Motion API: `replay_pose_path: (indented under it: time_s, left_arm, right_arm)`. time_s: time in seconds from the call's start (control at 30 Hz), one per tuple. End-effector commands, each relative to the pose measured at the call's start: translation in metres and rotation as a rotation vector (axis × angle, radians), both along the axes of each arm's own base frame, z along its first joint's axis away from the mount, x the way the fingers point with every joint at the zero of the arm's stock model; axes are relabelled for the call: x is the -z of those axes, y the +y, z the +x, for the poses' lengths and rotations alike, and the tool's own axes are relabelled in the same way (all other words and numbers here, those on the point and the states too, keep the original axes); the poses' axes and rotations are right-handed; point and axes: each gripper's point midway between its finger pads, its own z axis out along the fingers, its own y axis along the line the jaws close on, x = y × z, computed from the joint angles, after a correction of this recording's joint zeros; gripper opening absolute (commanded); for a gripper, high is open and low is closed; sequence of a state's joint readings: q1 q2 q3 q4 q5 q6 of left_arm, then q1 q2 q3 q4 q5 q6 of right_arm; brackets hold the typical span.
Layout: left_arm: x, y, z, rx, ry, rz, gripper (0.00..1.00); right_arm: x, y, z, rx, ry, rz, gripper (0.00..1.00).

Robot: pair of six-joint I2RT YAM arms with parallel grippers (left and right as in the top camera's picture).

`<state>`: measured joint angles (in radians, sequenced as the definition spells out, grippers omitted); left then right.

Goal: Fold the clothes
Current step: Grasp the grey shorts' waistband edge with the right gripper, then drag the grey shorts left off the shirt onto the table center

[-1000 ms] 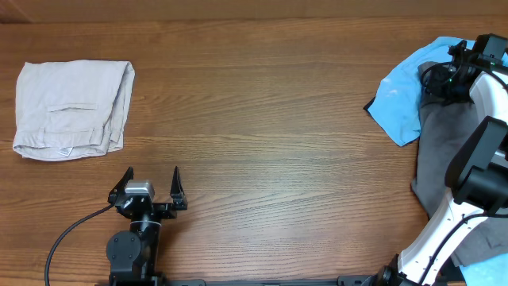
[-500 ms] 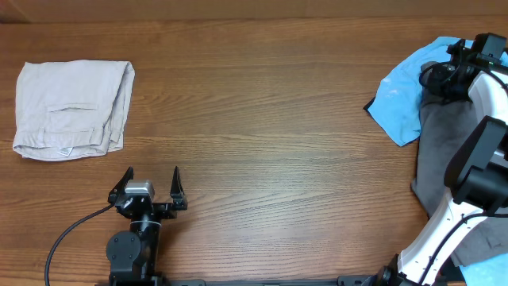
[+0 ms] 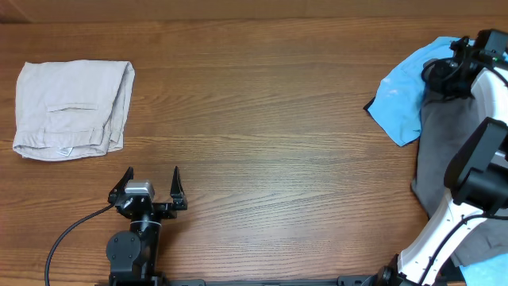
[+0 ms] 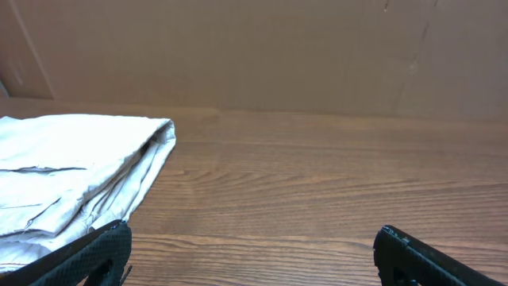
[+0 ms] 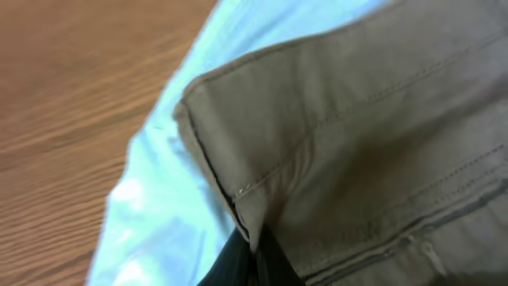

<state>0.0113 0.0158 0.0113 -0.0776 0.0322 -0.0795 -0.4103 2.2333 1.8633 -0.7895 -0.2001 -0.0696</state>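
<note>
Here, the dark grey shorts (image 3: 435, 151) lie at the right edge of the bench (image 3: 278, 119); their long axis runs from the far side toward the near side, roughly in line with that edge; the far end is narrow and sits under the right arm's wrist, while the near end spreads wider and is partly hidden behind the white arm. The far end overlaps a blue T-shirt (image 3: 399, 99), which spreads out to the left of the shorts and shows a dark corner at its left tip.

Up close, the right pincer (image 5: 250, 262) is closed on the dark grey shorts; its dark fingertips meet at a folded, stitched edge of the cloth, and a corner of that band stands up and points toward the upper left of the wrist view, with the blue T-shirt just beneath and beside it; whether this band is the waistband or a leg hem cannot be told.

Across the bench, the left pincer (image 3: 152, 184) sits near the front edge with its two fingers spread wide and nothing between them; it points toward the far side. A pair of beige shorts (image 3: 71, 107) lies folded at the far left, well apart from the grey pair; its slit pocket faces up, and its folded edge shows at the left of the left wrist view.
</note>
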Motion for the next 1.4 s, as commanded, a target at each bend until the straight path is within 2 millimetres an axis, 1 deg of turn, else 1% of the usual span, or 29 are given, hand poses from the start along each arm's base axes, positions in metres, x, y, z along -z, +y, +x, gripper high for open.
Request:
replay_pose_path:
  time_s: [0.0,0.1,0.17,0.23,0.33,0.4,0.5,0.53,0.6,0.63,0.67,0.7,0.73,0.8,0.9,1.03,1.1,1.17,1.2,1.23,1.3,1.33,1.37]
  left_arm:
    - [0.000,0.003,0.000,-0.017,-0.007,-0.017,1.00]
    - [0.000,0.003,0.000,-0.017,-0.007,-0.017,1.00]
    - [0.000,0.003,0.000,-0.017,-0.007,-0.017,1.00]
    - [0.000,0.003,0.000,-0.017,-0.007,-0.017,1.00]
    - [0.000,0.003,0.000,-0.017,-0.007,-0.017,1.00]
    - [0.000,0.003,0.000,-0.017,-0.007,-0.017,1.00]
    - [0.000,0.003,0.000,-0.017,-0.007,-0.017,1.00]
    - [0.000,0.003,0.000,-0.017,-0.007,-0.017,1.00]
    - [0.000,0.003,0.000,-0.017,-0.007,-0.017,1.00]
    - [0.000,0.003,0.000,-0.017,-0.007,-0.017,1.00]
    - [0.000,0.003,0.000,-0.017,-0.007,-0.017,1.00]
    - [0.000,0.003,0.000,-0.017,-0.007,-0.017,1.00]
    - [0.000,0.003,0.000,-0.017,-0.007,-0.017,1.00]
    - [0.000,0.003,0.000,-0.017,-0.007,-0.017,1.00]
    - [0.000,0.003,0.000,-0.017,-0.007,-0.017,1.00]
    - [0.000,0.003,0.000,-0.017,-0.007,-0.017,1.00]
    - [0.000,0.003,0.000,-0.017,-0.007,-0.017,1.00]
    - [0.000,0.003,0.000,-0.017,-0.007,-0.017,1.00]
    - [0.000,0.003,0.000,-0.017,-0.007,-0.017,1.00]
    - [0.000,0.003,0.000,-0.017,-0.007,-0.017,1.00]
    - [0.000,0.003,0.000,-0.017,-0.007,-0.017,1.00]
    - [0.000,0.003,0.000,-0.017,-0.007,-0.017,1.00]
    - [0.000,0.003,0.000,-0.017,-0.007,-0.017,1.00]
  right_arm:
    - [-0.109,0.011,0.016,-0.022,-0.197,-0.045,0.04]
    - [-0.133,0.031,0.014,-0.060,-0.219,-0.032,0.04]
    - [-0.146,0.057,0.013,-0.120,-0.245,0.019,0.04]
    - [-0.152,0.082,0.011,-0.167,-0.247,0.079,0.04]
    - [-0.152,0.127,0.006,-0.228,-0.215,0.180,0.04]
    - [-0.149,0.166,0.001,-0.285,-0.180,0.245,0.04]
    - [-0.143,0.222,-0.009,-0.365,-0.116,0.291,0.04]
    - [-0.140,0.251,-0.016,-0.416,-0.087,0.301,0.04]
    - [-0.135,0.288,-0.025,-0.487,-0.058,0.309,0.04]
    - [-0.131,0.311,-0.032,-0.530,-0.039,0.314,0.04]
    - [-0.125,0.342,-0.043,-0.578,-0.013,0.326,0.04]
    - [-0.119,0.364,-0.051,-0.607,0.009,0.334,0.04]
    - [-0.112,0.386,-0.061,-0.639,0.030,0.341,0.04]
    - [-0.099,0.423,-0.078,-0.687,0.065,0.345,0.04]
    - [-0.075,0.469,-0.103,-0.719,0.102,0.324,0.04]
    - [-0.054,0.526,-0.140,-0.809,0.118,0.342,0.04]
    - [-0.044,0.550,-0.158,-0.843,0.116,0.340,0.04]
    - [-0.035,0.567,-0.172,-0.873,0.111,0.312,0.04]
    - [-0.030,0.572,-0.177,-0.882,0.114,0.290,0.08]
    - [-0.026,0.576,-0.182,-0.890,0.115,0.269,0.24]
    - [-0.021,0.583,-0.187,-0.906,0.102,0.230,0.47]
    - [-0.029,0.586,-0.185,-0.914,0.078,0.234,0.72]
    - [-0.038,0.585,-0.180,-0.908,0.064,0.241,0.76]
